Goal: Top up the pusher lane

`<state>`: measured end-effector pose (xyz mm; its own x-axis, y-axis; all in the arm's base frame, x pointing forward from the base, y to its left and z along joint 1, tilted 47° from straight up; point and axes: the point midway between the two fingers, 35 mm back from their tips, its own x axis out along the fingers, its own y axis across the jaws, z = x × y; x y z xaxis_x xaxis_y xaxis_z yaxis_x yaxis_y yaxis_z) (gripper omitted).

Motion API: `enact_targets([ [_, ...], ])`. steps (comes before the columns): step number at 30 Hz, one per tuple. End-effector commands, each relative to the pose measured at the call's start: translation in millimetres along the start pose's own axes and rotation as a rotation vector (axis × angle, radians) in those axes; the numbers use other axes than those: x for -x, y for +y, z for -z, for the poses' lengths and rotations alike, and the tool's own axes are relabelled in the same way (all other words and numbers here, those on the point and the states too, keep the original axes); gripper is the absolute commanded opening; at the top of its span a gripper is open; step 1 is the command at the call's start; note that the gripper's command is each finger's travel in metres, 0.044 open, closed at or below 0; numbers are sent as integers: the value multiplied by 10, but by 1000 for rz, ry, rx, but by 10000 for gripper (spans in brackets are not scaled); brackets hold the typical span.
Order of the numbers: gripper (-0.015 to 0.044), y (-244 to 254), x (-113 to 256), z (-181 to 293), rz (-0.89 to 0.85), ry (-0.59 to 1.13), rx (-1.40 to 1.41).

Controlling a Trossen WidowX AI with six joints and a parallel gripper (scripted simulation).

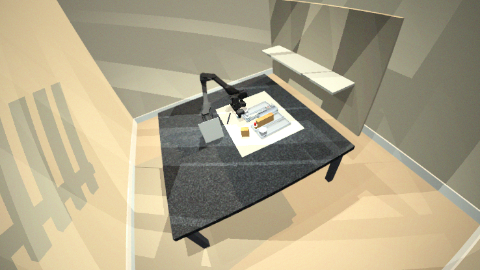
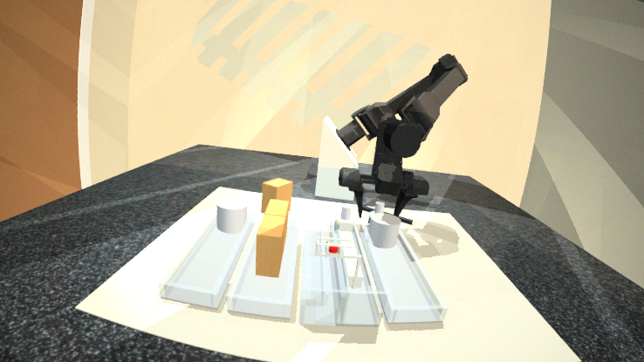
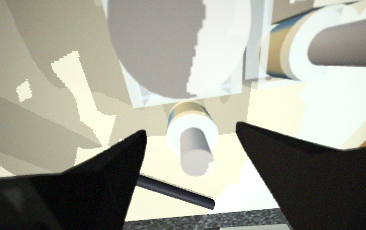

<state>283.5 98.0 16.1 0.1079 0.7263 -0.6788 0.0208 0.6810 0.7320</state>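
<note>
The loose jar (image 3: pixel 186 112) has a blue and tan body, a white lid and a grey knob. It stands in front of the right-hand lane in the exterior view, where its knob (image 2: pixel 379 206) shows. My gripper (image 1: pixel 240 114) (image 2: pixel 379 215) (image 3: pixel 191 130) is open and points down, one finger on each side of this jar with a gap at both. The matching jar (image 3: pixel 283 47) (image 2: pixel 345 212) stands near the front of the sprung lane (image 2: pixel 317 312). The pusher plate cannot be made out clearly.
A wide grey cylinder (image 2: pixel 385 232) (image 3: pixel 155 45) stands close behind the loose jar; another (image 2: pixel 231 216) (image 1: pixel 263 131) stands on the far lane. Orange boxes (image 2: pixel 270 246) fill another lane, behind a red-topped jar (image 1: pixel 255 125). A black rod (image 3: pixel 177 191), an orange block (image 1: pixel 244 132) and a pale panel (image 1: pixel 211 130) are nearby.
</note>
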Motion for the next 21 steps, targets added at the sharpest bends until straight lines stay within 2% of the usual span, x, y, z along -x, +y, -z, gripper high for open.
enact_targets([
  [1, 256, 1, -10, 2, -2, 0, -5],
  [5, 151, 1, -10, 2, -2, 0, -5],
  [11, 111, 1, -10, 2, -2, 0, -5],
  [15, 6, -6, 67, -8, 3, 1, -3],
  [21, 0, -17, 402, -22, 12, 2, -1],
])
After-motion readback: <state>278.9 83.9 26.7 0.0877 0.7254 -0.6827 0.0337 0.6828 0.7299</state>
